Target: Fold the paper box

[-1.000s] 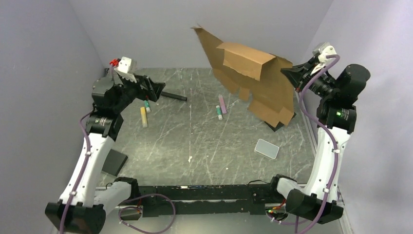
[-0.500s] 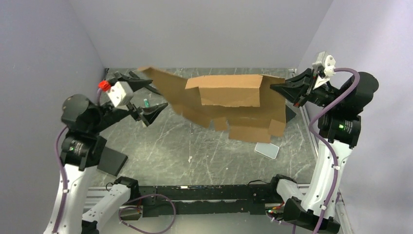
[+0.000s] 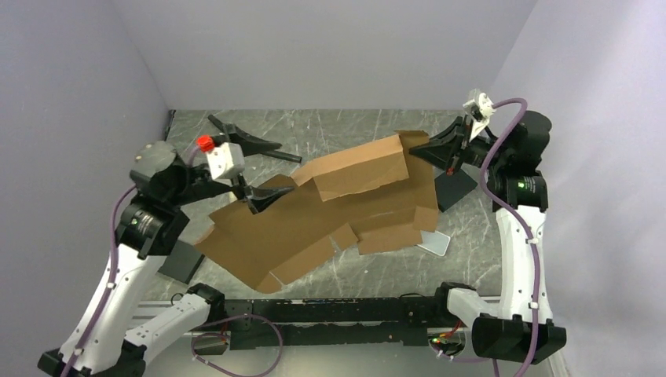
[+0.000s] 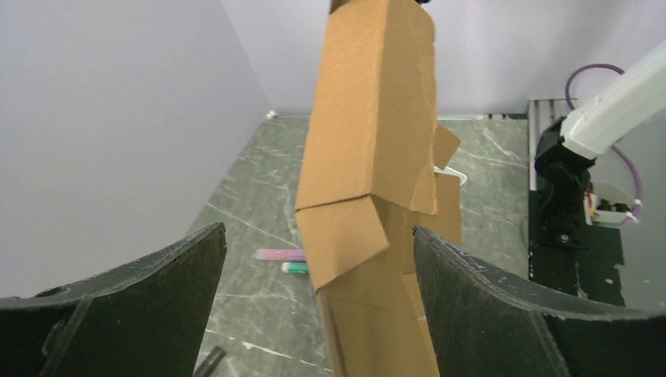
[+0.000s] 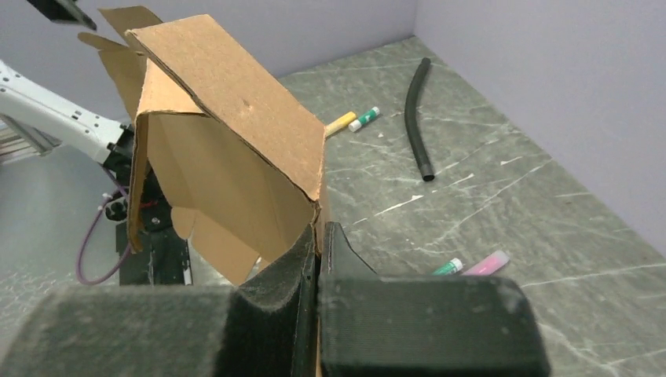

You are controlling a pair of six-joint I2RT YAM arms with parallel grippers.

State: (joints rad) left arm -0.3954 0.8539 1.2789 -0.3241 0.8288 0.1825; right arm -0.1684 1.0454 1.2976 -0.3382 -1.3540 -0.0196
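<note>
The right gripper (image 3: 418,149) clamps an edge of the paper box (image 3: 314,224), the sheet stretching straight ahead of the wide-open left gripper (image 3: 263,174), which, I judge, should close squarely on the nearest flap before any creasing.

plain brown corrugated cardboard paper box (image 3: 330,208): even tan, no print, creases a shade darker; flat stone-look surface (image 3: 338,126): dark grey-green, white veins and scratches all over; left tool (image 3: 271,169) and right tool (image 5: 316,236): matte black, finely speckled pads; left arm (image 3: 118,290) and right arm (image 3: 522,251): white links, black joints, purple cables (image 3: 510,100); small red cap (image 3: 206,143) on left wrist; flat square black pad (image 3: 459,187); small translucent grey rectangular lid (image 3: 436,242); yellow marker pen (image 5: 339,122); green-and-white marker pen (image 5: 364,118); pink marker pen (image 5: 488,261); black rubber hose (image 5: 418,153); plain walls (image 3: 330,55) pale lilac
</note>
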